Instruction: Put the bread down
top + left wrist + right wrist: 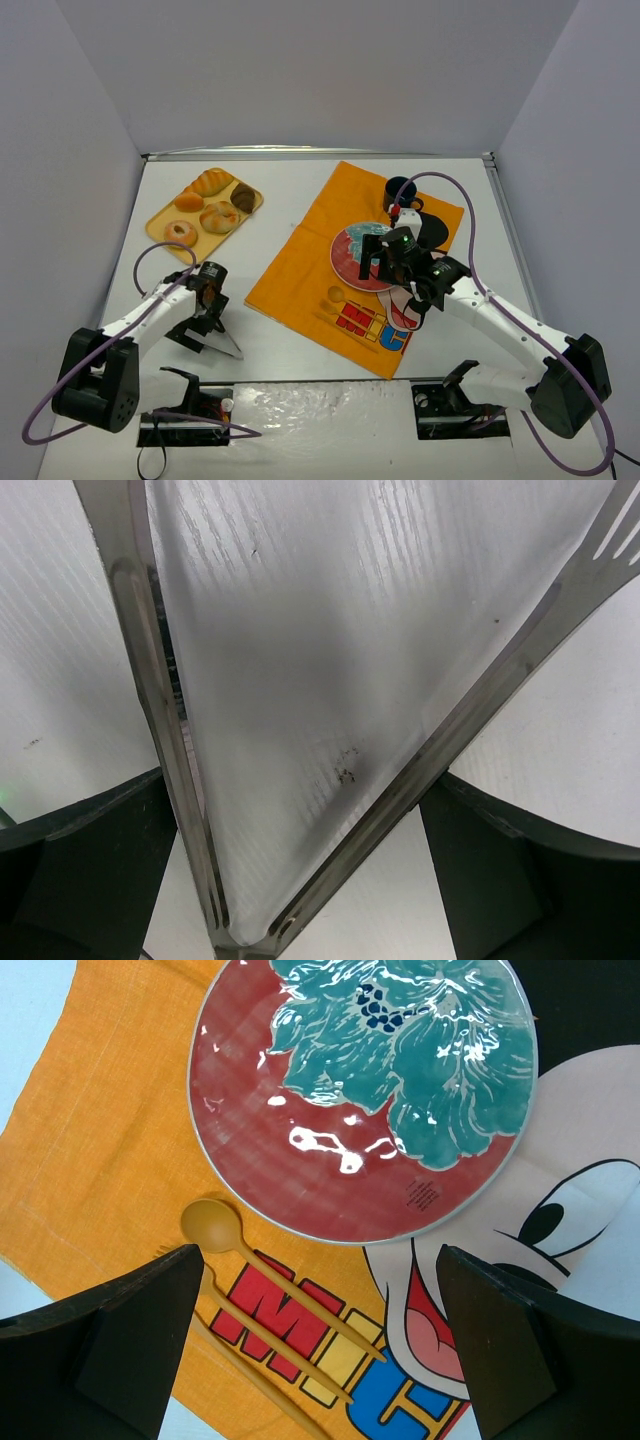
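Note:
Several bread pieces (205, 203) lie on a yellow tray (159, 222) at the back left. A red plate with a teal flower (362, 262) lies bare on an orange cloth (300, 270); it also shows in the right wrist view (300, 1180). My left gripper (208, 318) points down at the table, its fingers pressed against the arms of metal tongs (218, 345). In the left wrist view the tongs (150, 680) spread in a V between my left gripper's (300, 860) fingers. My right gripper (375, 258) hovers open and empty over the plate's near edge (320, 1340).
A dark blue mug (402, 190) stands on the cloth behind the plate. A yellow spoon (215, 1228) and other yellow cutlery lie on the cloth in front of the plate. White walls close in the table on three sides.

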Available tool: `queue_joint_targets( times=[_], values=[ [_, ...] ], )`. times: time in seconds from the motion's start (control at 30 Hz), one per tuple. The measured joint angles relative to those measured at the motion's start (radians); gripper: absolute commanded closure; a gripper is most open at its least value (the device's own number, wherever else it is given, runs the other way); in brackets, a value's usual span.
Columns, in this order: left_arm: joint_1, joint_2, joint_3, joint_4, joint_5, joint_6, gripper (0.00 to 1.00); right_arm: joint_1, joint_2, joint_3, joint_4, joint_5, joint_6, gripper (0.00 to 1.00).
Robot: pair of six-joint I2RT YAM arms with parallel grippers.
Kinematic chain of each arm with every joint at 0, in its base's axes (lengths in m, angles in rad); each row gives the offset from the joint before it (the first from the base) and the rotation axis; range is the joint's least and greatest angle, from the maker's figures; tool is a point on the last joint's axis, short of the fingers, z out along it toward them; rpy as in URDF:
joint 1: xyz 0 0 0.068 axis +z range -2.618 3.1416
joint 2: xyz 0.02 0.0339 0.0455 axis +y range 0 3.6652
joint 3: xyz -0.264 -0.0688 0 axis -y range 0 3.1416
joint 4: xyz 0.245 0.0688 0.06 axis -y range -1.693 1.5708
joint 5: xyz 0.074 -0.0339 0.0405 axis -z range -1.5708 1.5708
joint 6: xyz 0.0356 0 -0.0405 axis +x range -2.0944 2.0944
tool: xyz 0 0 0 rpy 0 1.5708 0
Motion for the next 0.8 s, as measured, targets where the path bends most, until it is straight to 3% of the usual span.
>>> queue_joint_targets(
  times=[0.23,0.37,0.8],
  values=[
    [0.034,0.021,0.015,0.019,0.011,0.047,0.03,-0.009,0.0,-0.002,0.0,-0.005,0.0,0.0],
    [0.035,0.03,0.02,0.027,0.012,0.06,0.13,-0.011,0.0,-0.002,0.0,-0.006,0.0,0.0],
    [0.035,-0.004,0.02,0.031,0.046,0.103,0.69,-0.011,0.0,-0.016,0.001,-0.007,0.001,0.0]
  ],
)
